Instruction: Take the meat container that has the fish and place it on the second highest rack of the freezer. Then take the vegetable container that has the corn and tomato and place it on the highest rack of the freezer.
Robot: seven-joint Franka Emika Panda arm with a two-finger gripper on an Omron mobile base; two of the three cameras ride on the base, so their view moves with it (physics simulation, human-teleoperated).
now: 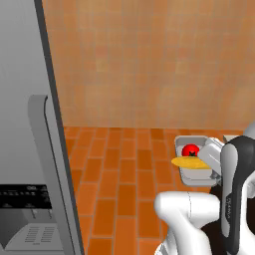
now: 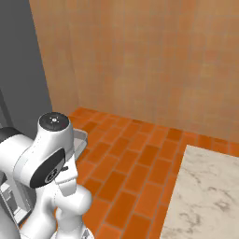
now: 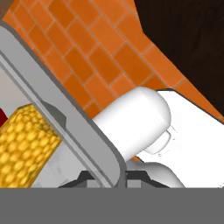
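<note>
The gripper (image 3: 107, 177) is pinched tight on the wall of the shallow grey metal vegetable container (image 1: 198, 175), held up right of the tall grey freezer (image 1: 25, 124). Keep the tub flat so the yellow corn (image 1: 191, 163) and red tomato (image 1: 190, 150) stay in.

White arm (image 2: 51, 154) over orange brick floor (image 2: 135, 172), marble counter (image 2: 205, 200) (lower right), grey freezer (image 2: 21, 70) left.

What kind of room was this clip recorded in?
Most likely a rendered kitchen: a tall grey freezer with a bar handle, a marble counter, and a vegetable container holding corn.
</note>
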